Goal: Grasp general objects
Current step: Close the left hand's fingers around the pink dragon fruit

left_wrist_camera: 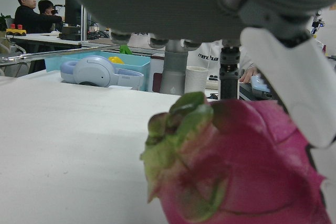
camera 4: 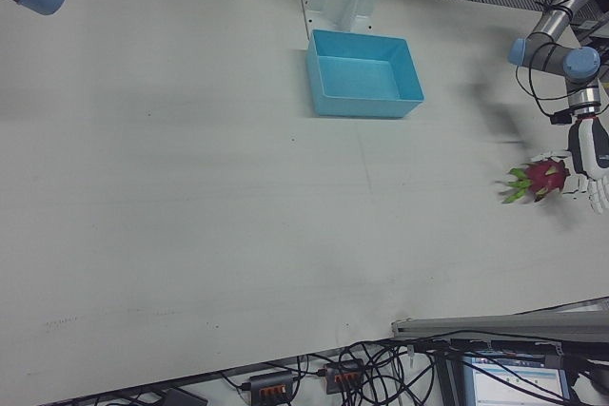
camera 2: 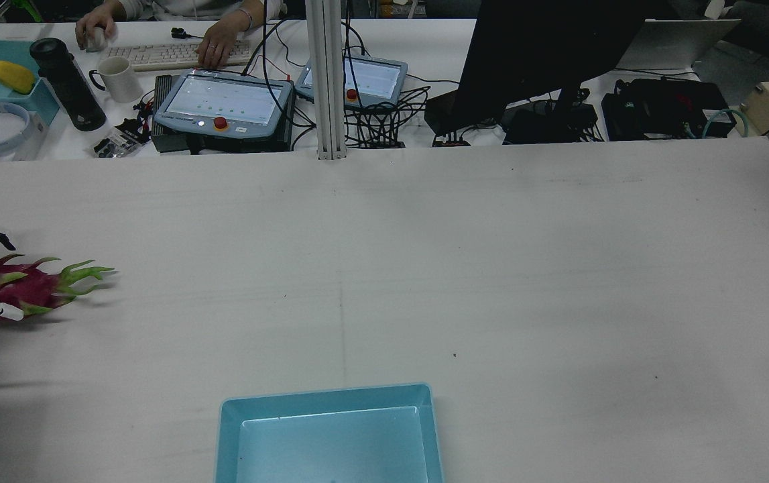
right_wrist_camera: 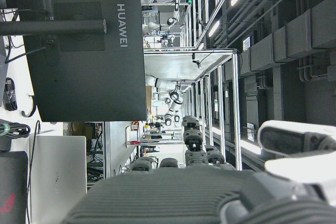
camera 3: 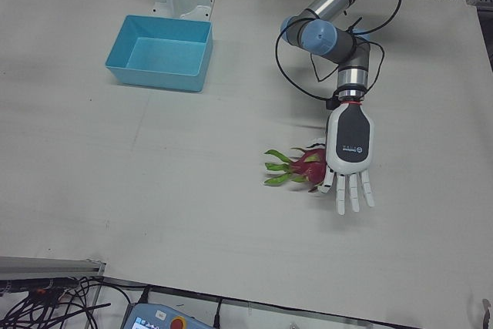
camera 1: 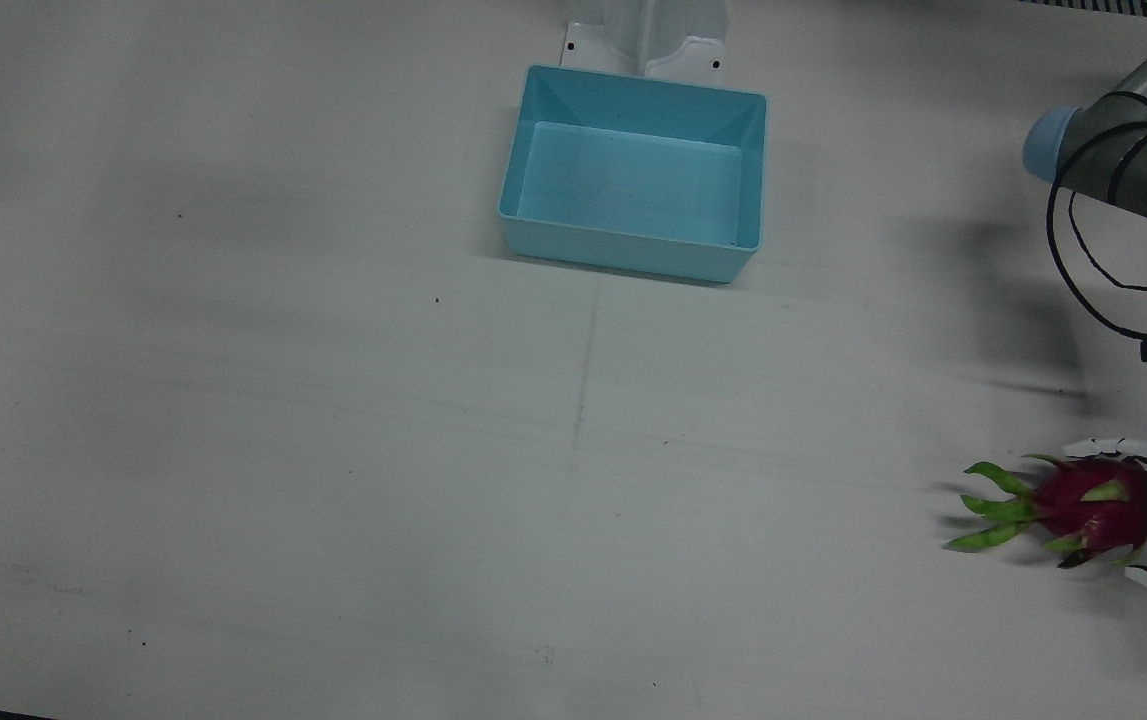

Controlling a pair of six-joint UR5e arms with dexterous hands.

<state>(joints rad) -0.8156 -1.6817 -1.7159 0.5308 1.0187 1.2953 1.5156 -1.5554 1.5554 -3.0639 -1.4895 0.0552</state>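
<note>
**Left hand beside the dragon fruit on the worktop's left side**

I am looking at the dragon fruit (camera 3: 306, 167) lying on the white worktop (camera 1: 333, 450), well in from the edge on the robot's left side and toward the operators' half, well apart from the blue bin (camera 1: 633, 175) that is sitting near the robot-side edge at the middle.

My left hand (camera 3: 349, 152) is low down beside the fruit's round red body. In the left-front view the fingers (camera 3: 353, 193) are sticking out straight and spread past the fruit toward the operators' edge, not wrapping it. In the front view white fingertips are showing on both sides of the red body, very close to it; I cannot tell whether they are touching. So I am reading the hand as apart and holding nothing.

The fruit is lying on its side, its long axis running roughly parallel to the operators' edge. Its green leafy tips are pointing inward, toward the middle of the worktop, and its blunt red end is sitting beside my palm.

The right hand (right_wrist_camera: 210, 192) is showing only in its own camera, raised and facing the monitor (right_wrist_camera: 79, 45); its fingers are apart.
</note>
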